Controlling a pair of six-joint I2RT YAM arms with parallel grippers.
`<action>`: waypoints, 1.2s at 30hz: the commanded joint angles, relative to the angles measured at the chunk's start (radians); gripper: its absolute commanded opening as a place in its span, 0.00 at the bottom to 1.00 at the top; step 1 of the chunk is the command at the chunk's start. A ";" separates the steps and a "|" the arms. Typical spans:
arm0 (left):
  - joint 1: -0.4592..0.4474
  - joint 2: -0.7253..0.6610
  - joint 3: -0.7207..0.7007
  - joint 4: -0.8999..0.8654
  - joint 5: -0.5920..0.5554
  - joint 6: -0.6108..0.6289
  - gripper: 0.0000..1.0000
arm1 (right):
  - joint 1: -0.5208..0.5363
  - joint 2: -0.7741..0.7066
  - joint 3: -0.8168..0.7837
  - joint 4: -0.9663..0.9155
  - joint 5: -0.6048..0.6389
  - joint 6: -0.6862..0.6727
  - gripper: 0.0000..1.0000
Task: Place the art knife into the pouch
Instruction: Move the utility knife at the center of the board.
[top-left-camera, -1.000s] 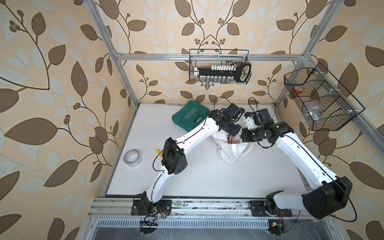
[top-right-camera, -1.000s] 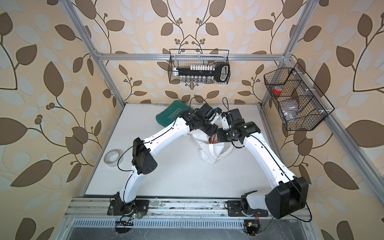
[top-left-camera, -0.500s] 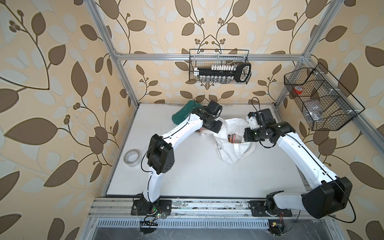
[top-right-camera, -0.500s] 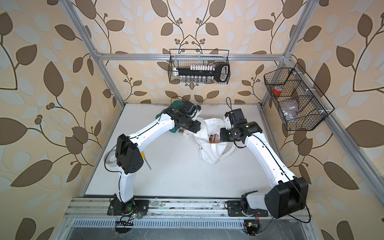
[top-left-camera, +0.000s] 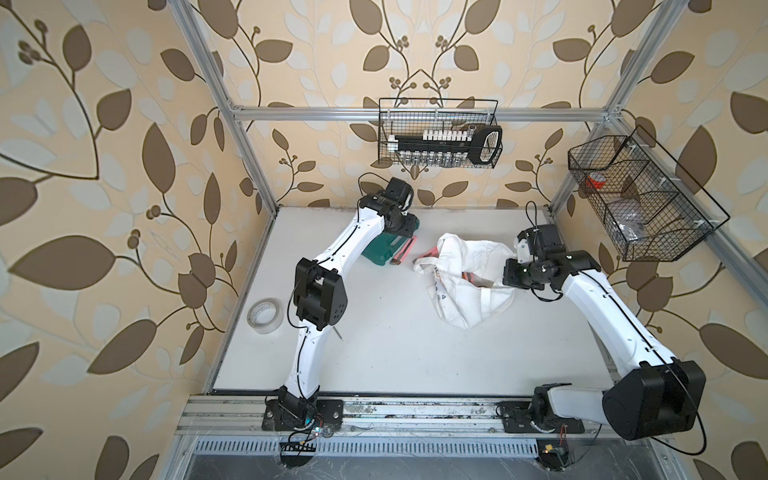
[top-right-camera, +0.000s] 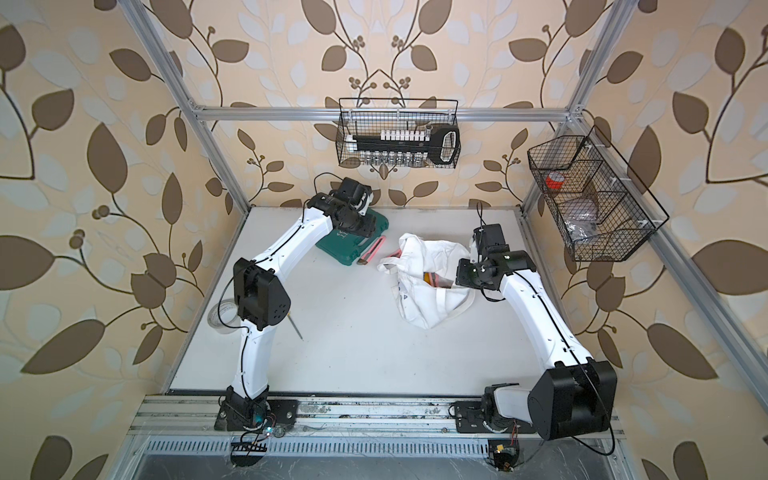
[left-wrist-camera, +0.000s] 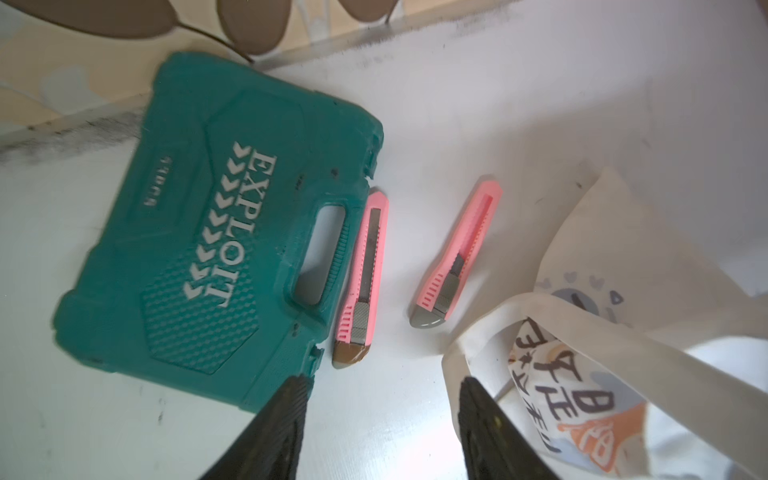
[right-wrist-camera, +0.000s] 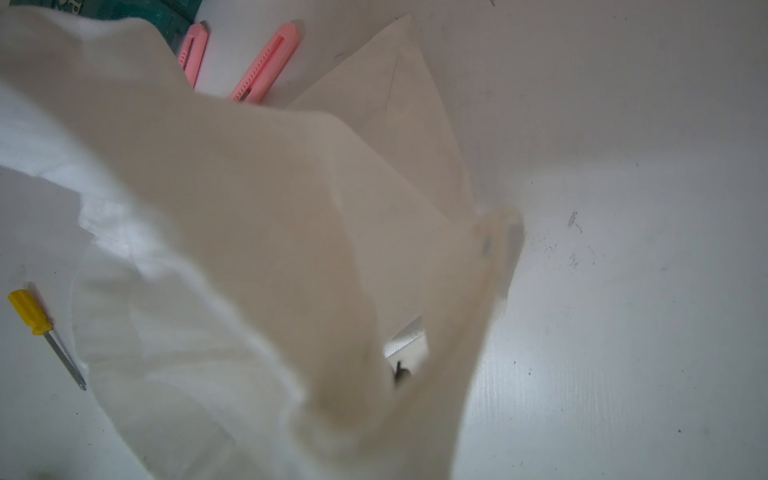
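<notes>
big white cloth tote pouch (top-left-camera: 465, 253) slumps open, mouth propped up because the right gripper (top-left-camera: 500, 277), elbow bent low, is pinched tight on its rim. dark green hard plastic case (left-wrist-camera: 199, 232) lies nearby. left arm stretched far forward, left gripper (left-wrist-camera: 382, 386) jaws apart and empty, hovering above one pink plastic art knife (left-wrist-camera: 457, 253) between case and pouch, its twin (left-wrist-camera: 363, 274) hugging the case.
</notes>
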 joint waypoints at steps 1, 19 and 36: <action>-0.019 0.062 0.019 0.038 0.075 0.104 0.61 | -0.005 -0.024 -0.022 0.018 -0.017 0.014 0.00; -0.058 0.259 0.112 0.150 0.203 0.301 0.63 | 0.006 -0.035 -0.056 0.042 -0.091 0.006 0.00; -0.067 0.365 0.160 0.109 0.126 0.315 0.57 | 0.035 -0.046 -0.076 0.059 -0.102 0.005 0.00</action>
